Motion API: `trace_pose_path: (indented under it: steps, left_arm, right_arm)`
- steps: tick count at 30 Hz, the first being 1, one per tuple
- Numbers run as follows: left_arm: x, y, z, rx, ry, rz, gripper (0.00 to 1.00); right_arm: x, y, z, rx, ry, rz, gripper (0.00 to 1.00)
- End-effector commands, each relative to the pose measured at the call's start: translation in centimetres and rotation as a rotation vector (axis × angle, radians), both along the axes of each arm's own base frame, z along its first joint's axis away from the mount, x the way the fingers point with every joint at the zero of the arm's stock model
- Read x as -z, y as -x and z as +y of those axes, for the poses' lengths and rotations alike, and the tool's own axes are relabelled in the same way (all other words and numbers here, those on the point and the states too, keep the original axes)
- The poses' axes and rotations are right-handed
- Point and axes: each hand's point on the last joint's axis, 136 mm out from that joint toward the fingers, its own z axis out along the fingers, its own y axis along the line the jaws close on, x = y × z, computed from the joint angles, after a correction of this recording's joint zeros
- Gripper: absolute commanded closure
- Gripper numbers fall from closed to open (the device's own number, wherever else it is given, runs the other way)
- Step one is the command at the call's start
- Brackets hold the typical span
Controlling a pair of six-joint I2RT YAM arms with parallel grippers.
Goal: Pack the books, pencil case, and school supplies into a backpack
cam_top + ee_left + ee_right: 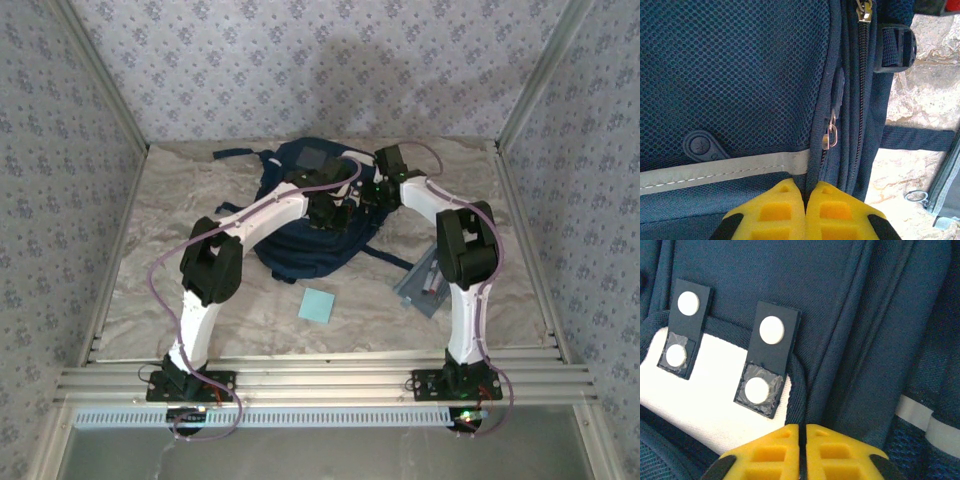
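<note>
Yellow jaws of the left arm are pressed together on a dark seam of the backpack [740,75], just beside its zip [861,100], probably to hold the cloth taut for opening. On the right arm the jaws are pressed together too, against fabric by the white patch [705,390]; whether they nip any cloth I cannot tell. On the desk [150,300], the note pad [318,305] and pencil case [425,285] lie unpacked in front of the bag, which sits farther back under both wrists.

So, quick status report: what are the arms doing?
Left gripper shut, pinching a backpack seam. Right gripper shut against its front. Pencil case, blue note pad on the table, unpacked.
</note>
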Motion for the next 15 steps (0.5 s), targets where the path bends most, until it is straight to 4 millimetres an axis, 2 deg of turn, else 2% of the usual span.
trace_pose_path:
  steps: [1, 7, 8, 12, 15]
  left_arm:
    - [-3.6, -0.8, -1.0, -0.015, 0.080, -0.071, 1.00]
    - [-2.6, -1.9, -1.2, -0.031, 0.075, -0.065, 1.00]
    - [-3.5, -2.5, -1.6, -0.033, 0.094, -0.084, 1.00]
    - [-3.7, -3.2, -2.1, -0.029, 0.098, -0.092, 1.00]
    - [-3.8, -3.2, -2.3, -0.024, 0.102, -0.090, 1.00]
  right_arm:
    - [-0.8, 0.3, -0.1, -0.031, -0.007, -0.007, 0.98]
    - [-3.4, 3.3, 0.0, -0.060, -0.054, -0.037, 1.00]
    - [-3.5, 4.0, -0.1, -0.062, -0.057, -0.037, 1.00]
    - [-3.8, 6.3, 0.0, -0.076, -0.067, -0.040, 1.00]
    - [-3.9, 6.3, -0.3, -0.081, -0.046, -0.061, 1.00]
